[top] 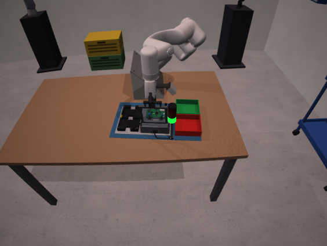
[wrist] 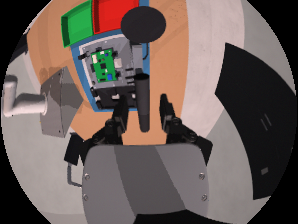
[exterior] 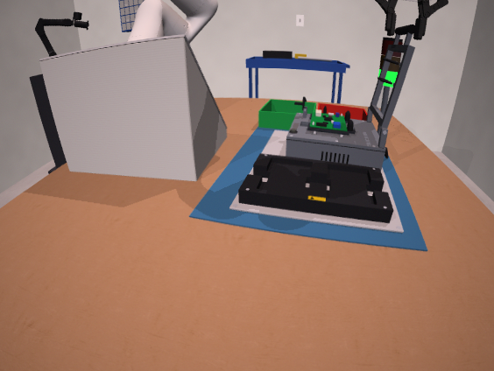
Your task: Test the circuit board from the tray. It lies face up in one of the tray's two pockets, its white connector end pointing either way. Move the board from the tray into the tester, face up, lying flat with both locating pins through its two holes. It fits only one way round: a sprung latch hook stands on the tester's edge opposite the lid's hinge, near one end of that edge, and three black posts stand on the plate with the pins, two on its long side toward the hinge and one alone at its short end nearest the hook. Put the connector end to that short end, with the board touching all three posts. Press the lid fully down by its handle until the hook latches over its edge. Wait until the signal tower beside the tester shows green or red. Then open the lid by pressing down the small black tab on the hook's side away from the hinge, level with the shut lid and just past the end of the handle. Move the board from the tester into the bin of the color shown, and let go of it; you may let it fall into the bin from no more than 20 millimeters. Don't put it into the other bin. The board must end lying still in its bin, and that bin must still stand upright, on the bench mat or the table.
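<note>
Circuit board (top: 156, 114) lies face up on the plate of the tester (top: 154, 126), whose lid (exterior: 391, 89) stands raised. From the top view we see the signal tower (top: 172, 113) glowing green, standing between the tester and the green bin (top: 188, 107) and red bin (top: 188, 125). The black tray (top: 130, 118) sits beside the tester on the blue bench mat (top: 116, 127). In the exterior view we get what the top view hides: the raised lid leaning up toward the gripper (exterior: 405, 15), which hangs at the lid's upper end with its fingers about half spread and nothing clamped between them. Our wrist view looks straight down on the board (wrist: 103, 67) and shows the lid's handle (wrist: 143, 102) running between the two fingers. A small yellow label (exterior: 316, 199) marks the tray's side; we cannot read it.
</note>
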### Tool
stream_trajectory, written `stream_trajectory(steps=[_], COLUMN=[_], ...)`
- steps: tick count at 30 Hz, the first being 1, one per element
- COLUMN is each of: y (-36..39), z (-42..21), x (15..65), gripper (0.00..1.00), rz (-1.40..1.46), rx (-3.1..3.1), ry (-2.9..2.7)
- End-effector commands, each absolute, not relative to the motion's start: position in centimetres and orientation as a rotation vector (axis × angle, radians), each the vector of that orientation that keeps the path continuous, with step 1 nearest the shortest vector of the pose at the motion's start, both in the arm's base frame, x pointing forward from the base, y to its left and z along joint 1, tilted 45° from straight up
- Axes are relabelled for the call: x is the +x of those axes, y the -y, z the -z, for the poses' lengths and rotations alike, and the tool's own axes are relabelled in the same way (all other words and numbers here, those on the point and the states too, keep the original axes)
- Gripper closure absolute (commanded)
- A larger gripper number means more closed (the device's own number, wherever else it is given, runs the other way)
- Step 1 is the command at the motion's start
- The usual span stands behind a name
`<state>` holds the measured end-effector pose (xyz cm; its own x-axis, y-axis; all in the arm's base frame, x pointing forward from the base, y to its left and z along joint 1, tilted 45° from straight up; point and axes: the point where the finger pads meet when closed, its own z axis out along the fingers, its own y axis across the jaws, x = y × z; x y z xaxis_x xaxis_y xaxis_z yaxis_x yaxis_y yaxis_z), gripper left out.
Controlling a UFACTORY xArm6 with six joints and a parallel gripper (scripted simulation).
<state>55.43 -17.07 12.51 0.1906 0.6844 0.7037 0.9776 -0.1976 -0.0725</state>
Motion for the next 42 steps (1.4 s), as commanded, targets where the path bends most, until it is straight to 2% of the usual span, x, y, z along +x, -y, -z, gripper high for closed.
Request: stream_trajectory(steps=[1, 30, 31, 42], y=[17.2, 21.2, 21.2, 21.2], z=[-12.7, -16.7, -16.7, -16.7], x=[55.5, 55.0, 55.0, 54.9], gripper=[0.49, 0.49, 0.0, 0.0], rz=[0.742, 0.742, 0.742, 0.742], rx=[-1.956, -1.956, -1.956, -1.956], ry=[1.551, 1.551, 1.551, 1.551])
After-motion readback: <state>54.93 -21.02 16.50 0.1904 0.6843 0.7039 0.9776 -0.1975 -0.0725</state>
